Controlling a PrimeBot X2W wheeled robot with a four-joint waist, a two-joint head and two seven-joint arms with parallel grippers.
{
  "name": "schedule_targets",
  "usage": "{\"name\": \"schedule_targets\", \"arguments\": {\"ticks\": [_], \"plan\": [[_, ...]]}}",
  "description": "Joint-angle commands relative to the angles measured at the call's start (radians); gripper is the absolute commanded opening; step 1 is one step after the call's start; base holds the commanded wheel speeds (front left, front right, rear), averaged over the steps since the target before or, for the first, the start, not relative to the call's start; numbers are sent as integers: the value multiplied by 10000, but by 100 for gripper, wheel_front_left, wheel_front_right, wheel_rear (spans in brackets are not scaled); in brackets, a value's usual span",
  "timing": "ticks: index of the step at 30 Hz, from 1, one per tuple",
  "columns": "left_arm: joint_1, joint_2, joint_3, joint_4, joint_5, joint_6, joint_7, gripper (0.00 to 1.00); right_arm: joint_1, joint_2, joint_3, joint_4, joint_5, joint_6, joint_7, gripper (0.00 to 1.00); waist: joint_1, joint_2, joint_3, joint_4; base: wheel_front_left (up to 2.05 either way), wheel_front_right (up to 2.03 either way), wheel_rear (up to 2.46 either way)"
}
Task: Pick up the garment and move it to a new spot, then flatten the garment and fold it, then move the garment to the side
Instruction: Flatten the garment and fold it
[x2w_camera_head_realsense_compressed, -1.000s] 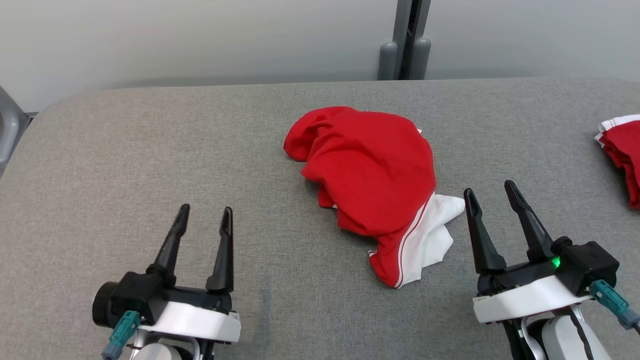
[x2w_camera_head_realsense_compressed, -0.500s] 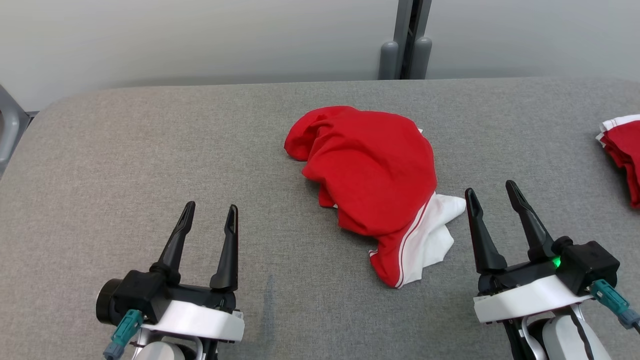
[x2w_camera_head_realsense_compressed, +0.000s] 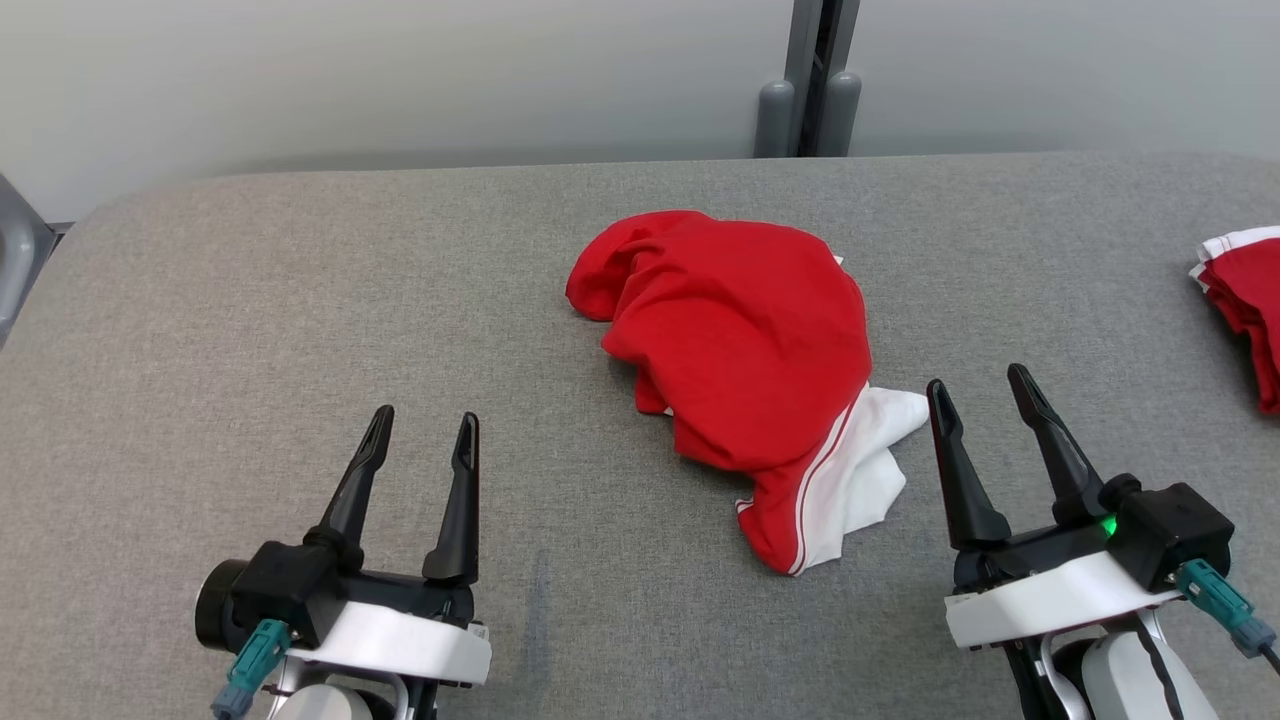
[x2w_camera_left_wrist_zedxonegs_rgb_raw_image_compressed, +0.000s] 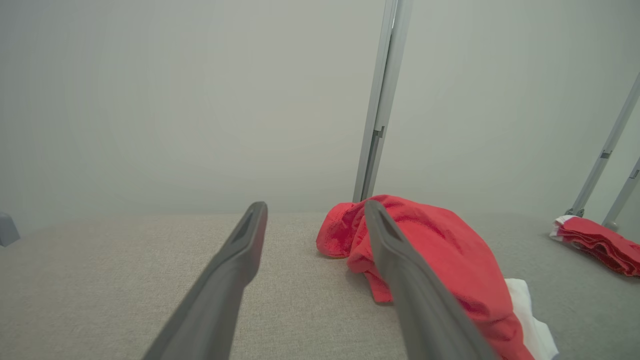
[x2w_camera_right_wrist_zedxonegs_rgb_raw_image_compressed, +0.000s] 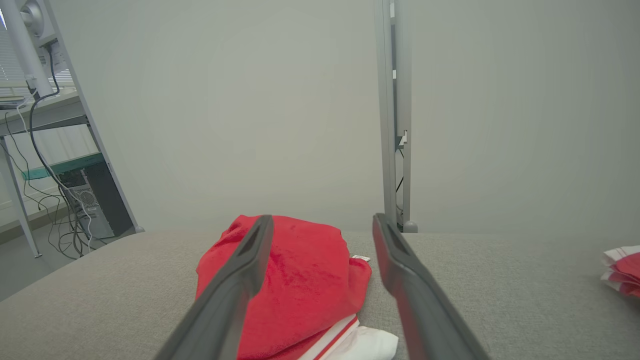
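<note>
Left claw (x2w_camera_head_realsense_compressed: 427, 414), right claw (x2w_camera_head_realsense_compressed: 977, 378) gape empty; pinch one layer of crumpled red-and-white cloth garment (x2w_camera_head_realsense_compressed: 740, 340) mid-frame, you'll likely drag it.

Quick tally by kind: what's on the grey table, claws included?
Crumpled red-and-white garment: 1
Folded red-and-white pile at the right edge: 1
Open claws: 2 (left claw, right claw)
Total: 4
</note>
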Motion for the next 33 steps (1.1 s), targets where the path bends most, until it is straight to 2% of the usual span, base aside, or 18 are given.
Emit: {"name": "schedule_targets", "arguments": {"ticks": [1,12,19,26,33], "plan": [[-82,37,34,25,31,13,-26,100,-26,-45,18,26,22,-3,-15,100,0,0,-6,-2,0,0,0],[-157,37,10,36,119,-32,-26,100,-20,-43,122,131,-29,-3,-15,100,0,0,10,-1,0,0,0],[-220,37,-155,72,-53,20,-26,100,-44,-54,1212,1159,134,-3,-15,100,0,0,137,182,0,0,0],[-342,38,-494,113,-264,129,-25,100,-272,-51,1778,2026,46,-3,168,100,0,0,320,726,0,0,0],[-298,32,-742,181,-502,241,-26,100,-592,-55,1489,3060,-229,-3,799,100,0,0,433,1463,0,0,0]]}}
